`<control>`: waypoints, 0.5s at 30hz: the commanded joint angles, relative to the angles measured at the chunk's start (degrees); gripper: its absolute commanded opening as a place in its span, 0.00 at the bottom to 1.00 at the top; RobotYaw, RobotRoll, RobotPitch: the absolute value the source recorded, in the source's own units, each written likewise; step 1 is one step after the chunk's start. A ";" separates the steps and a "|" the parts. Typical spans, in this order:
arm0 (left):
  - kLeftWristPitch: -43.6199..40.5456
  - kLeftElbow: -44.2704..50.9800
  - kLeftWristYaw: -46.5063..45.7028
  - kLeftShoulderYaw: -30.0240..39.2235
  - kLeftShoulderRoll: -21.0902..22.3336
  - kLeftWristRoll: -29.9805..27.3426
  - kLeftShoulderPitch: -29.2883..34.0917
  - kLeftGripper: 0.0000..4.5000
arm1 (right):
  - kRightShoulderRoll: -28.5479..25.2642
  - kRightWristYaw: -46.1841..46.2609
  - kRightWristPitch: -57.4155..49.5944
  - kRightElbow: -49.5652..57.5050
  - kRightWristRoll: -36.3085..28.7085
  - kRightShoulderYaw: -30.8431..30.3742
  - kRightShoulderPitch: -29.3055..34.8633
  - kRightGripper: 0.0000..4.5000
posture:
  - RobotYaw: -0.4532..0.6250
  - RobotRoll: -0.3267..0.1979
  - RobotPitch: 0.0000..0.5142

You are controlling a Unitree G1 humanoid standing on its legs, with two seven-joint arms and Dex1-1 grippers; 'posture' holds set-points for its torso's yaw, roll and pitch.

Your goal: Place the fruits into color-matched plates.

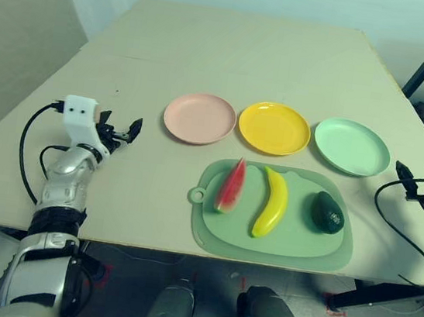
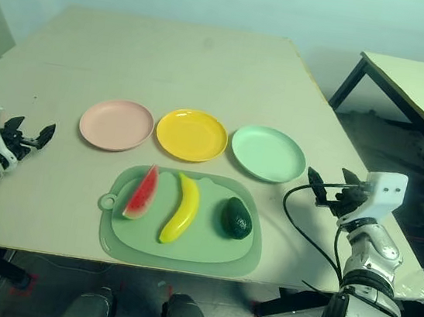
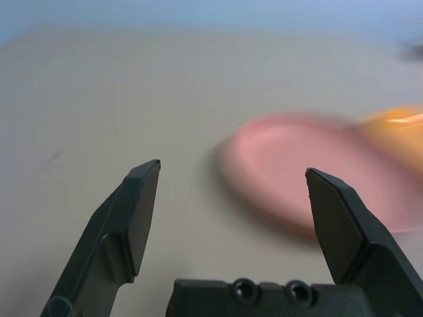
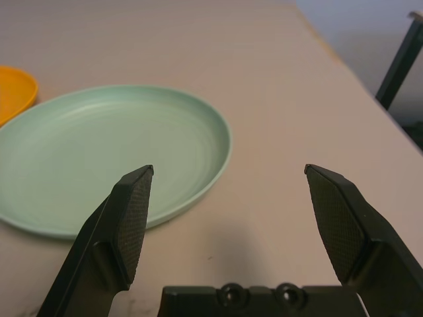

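The bench (image 1: 235, 44) carries everything, and nothing of the task is done yet as far as the views show: all three plates are bare and all three fruits lie on the green mat (image 1: 271, 241) near the bench's front edge.

The plates stand in a row just behind the mat, running from the left side to the right: the pink plate (image 1: 199, 118), the yellow plate (image 1: 274, 127) and the mint green plate (image 1: 352, 146), close beside each other but not clearly touching.

On the mat, in the same order, lie the watermelon wedge (image 1: 231, 185), the banana (image 1: 272, 203) and the avocado (image 1: 328, 212), each roughly in front of the plate of its own colour. All three placements are left to do.

The left gripper (image 1: 119, 131) hovers near the bench's left edge, its jaws spread wide with nothing between them. It points toward the pink plate and stands well apart from the watermelon wedge, the nearest fruit to it.

The right gripper (image 2: 324, 188) sits near the bench's right edge, jaws likewise wide and bare, just beside the mint green plate. The avocado lies nearer the front edge than this gripper and toward the bench's middle, so I judge it the closest fruit for that arm.
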State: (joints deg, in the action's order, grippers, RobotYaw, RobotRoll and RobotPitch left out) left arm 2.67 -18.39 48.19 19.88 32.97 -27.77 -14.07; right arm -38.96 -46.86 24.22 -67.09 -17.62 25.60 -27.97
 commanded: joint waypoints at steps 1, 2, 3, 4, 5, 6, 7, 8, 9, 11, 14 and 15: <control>-5.05 9.17 11.03 0.55 5.20 -6.40 4.01 0.99 | 0.40 -1.79 -0.25 0.07 0.35 -0.96 -0.37 1.00 | 0.39 0.62 0.11; -6.16 10.62 13.98 0.16 7.27 -7.03 5.30 0.99 | 0.36 -2.78 -1.15 0.08 -0.29 -0.65 -0.77 1.00 | 0.41 0.62 0.12; -7.14 11.77 16.52 -0.25 9.04 -7.49 6.43 0.99 | 0.28 -3.82 -2.20 0.28 -0.88 -0.43 -1.07 1.00 | 0.41 0.62 0.12; -8.18 12.78 19.40 -0.79 10.98 -7.90 7.59 0.99 | -0.06 -5.51 -3.22 1.00 -1.02 -0.76 -1.18 1.00 | 0.40 0.62 0.13; -8.91 13.51 21.69 -1.24 12.47 -8.15 8.38 0.99 | -0.53 -7.18 -4.23 2.06 -0.92 -1.29 -1.17 1.00 | 0.40 0.62 0.14; -9.55 13.99 23.52 -1.67 13.58 -8.25 8.79 0.99 | -1.13 -8.65 -5.35 3.29 -0.75 -1.83 -1.19 1.00 | 0.40 0.62 0.14; -10.01 14.41 25.43 -2.38 14.66 -8.16 8.87 0.99 | -2.21 -9.19 -6.85 5.15 -0.22 -2.55 -1.42 1.00 | 0.39 0.62 0.13; -10.40 14.81 27.29 -3.41 15.57 -7.93 8.51 0.99 | -3.94 -9.51 -9.16 6.95 0.81 -3.70 -2.14 1.00 | 0.38 0.62 0.13; -10.63 15.19 28.88 -4.45 16.20 -7.60 8.07 0.99 | -5.61 -10.25 -11.47 8.63 1.72 -4.90 -2.84 1.00 | 0.37 0.62 0.12; -10.83 15.86 31.26 -7.13 16.79 -6.54 6.79 0.99 | -9.30 -15.13 -14.97 12.61 4.41 -9.28 -4.68 1.00 | 0.35 0.62 0.10; -10.62 16.02 33.47 -10.13 17.17 -5.06 4.90 0.99 | -13.85 -24.94 -18.69 21.05 7.93 -16.97 -6.86 1.00 | 0.34 0.62 0.10; -10.53 15.90 33.92 -10.95 17.02 -4.62 4.12 0.99 | -15.37 -29.06 -18.61 23.74 8.94 -19.62 -7.65 1.00 | 0.33 0.62 0.10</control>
State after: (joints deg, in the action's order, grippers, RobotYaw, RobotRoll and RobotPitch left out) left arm -7.76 -2.94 80.83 10.78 49.44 -33.81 -9.02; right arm -53.17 -69.49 6.79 -47.56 -11.19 10.89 -35.22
